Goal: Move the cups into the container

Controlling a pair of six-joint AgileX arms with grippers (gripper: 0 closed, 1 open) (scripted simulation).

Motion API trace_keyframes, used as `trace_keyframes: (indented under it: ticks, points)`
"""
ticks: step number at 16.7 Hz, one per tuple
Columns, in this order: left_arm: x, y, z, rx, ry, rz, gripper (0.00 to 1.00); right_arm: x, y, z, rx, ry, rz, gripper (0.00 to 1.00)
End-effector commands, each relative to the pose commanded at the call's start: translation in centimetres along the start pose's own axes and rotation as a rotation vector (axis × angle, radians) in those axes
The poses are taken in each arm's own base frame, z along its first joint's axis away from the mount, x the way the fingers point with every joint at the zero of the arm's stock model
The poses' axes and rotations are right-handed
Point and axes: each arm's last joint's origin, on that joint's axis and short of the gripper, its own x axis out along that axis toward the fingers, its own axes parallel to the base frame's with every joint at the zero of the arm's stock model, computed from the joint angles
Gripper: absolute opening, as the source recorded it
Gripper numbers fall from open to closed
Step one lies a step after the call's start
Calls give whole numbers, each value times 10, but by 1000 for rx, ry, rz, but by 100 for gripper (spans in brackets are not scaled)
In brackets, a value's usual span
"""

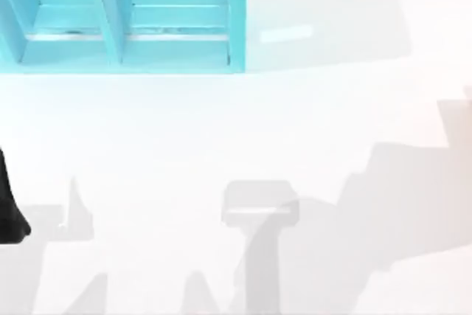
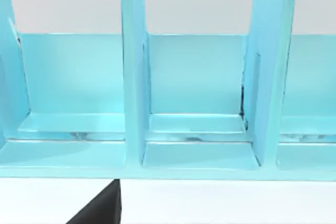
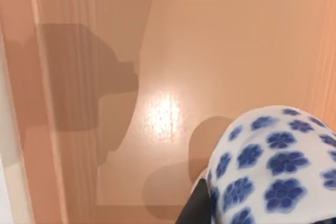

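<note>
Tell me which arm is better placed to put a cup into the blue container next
Right, probably. A blue-flowered cup sits right at its wrist camera, apparently carried. The left arm, at the table's left edge, faces the container with no cup near.

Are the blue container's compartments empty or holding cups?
Empty: the container compartments show bare floors. One cup appears in the right wrist view, over a tan surface.
</note>
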Motion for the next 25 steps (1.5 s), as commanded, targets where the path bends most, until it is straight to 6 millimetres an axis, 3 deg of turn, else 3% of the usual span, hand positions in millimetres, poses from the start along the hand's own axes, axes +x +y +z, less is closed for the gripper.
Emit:
trace_keyframes:
  ticks: [7, 14, 19, 25]
  points:
    - [0, 0, 0, 0, 0, 0, 100, 2, -4, -2, -1, -4, -3, 0]
    - [0, 0, 0, 0, 0, 0, 100, 57, -5, -4, 0, 0, -2, 0]
    - [0, 0, 0, 0, 0, 0, 100, 64, -5, -5, 0, -1, -1, 0]
    - [0, 0, 0, 0, 0, 0, 100, 64, -5, -5, 0, -1, -1, 45]
